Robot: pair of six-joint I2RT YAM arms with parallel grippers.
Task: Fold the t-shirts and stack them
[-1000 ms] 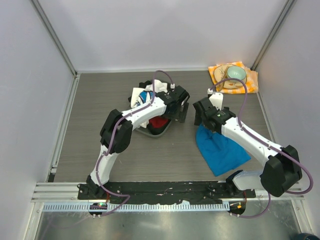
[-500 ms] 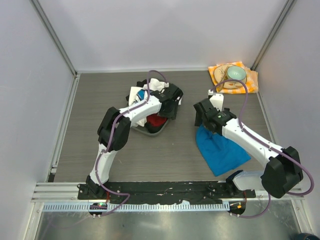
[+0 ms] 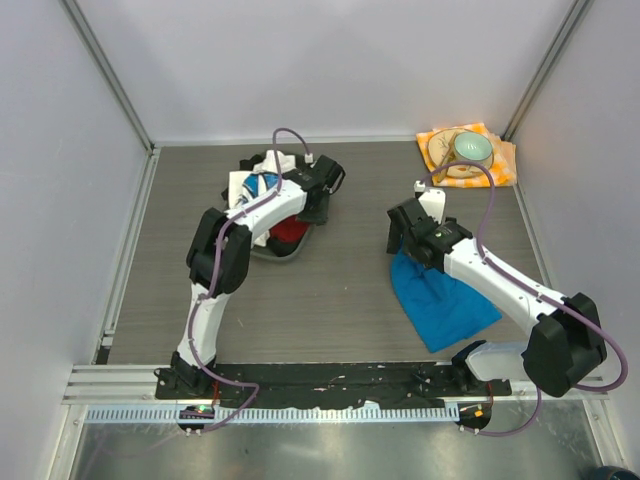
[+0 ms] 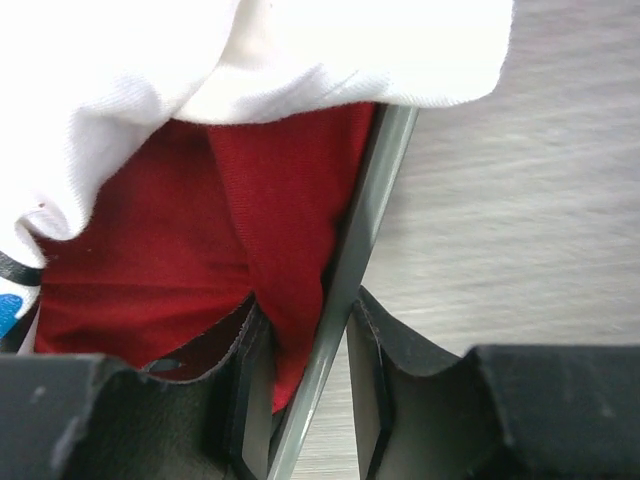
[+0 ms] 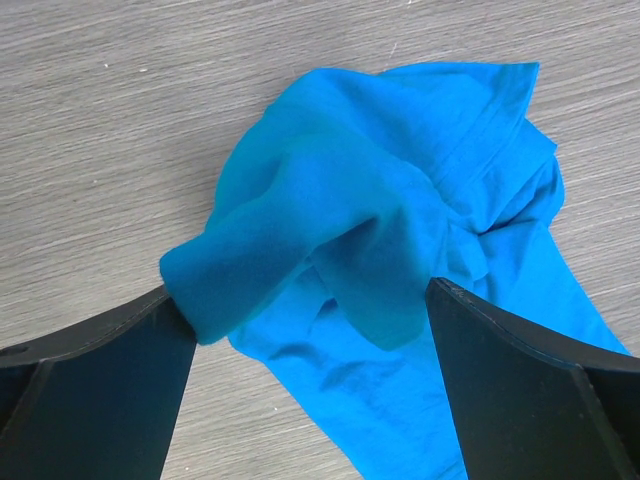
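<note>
A red t-shirt point(image 3: 285, 230) point(image 4: 180, 230) lies in a dark grey tray point(image 3: 275, 252) at the back left, partly covered by a white t-shirt with blue print point(image 3: 250, 187) point(image 4: 250, 50). My left gripper point(image 3: 304, 214) point(image 4: 305, 300) is shut on the tray's thin rim point(image 4: 375, 190), with a fold of red cloth inside the jaws. A bright blue t-shirt point(image 3: 445, 300) point(image 5: 380, 200) lies crumpled on the table at the right. Just above its far end my right gripper point(image 3: 400, 236) point(image 5: 302, 290) hangs open, its fingers on either side of a raised blue fold.
An orange-and-white checked napkin point(image 3: 500, 165) at the back right corner carries a plate and a pale green bowl point(image 3: 472, 147). Grey walls close the table at the back and both sides. A metal rail point(image 3: 130, 250) runs along the left edge.
My left gripper has narrowed onto the tray rim and moved left and toward the back, dragging the tray with both shirts along. The right arm has barely moved.
</note>
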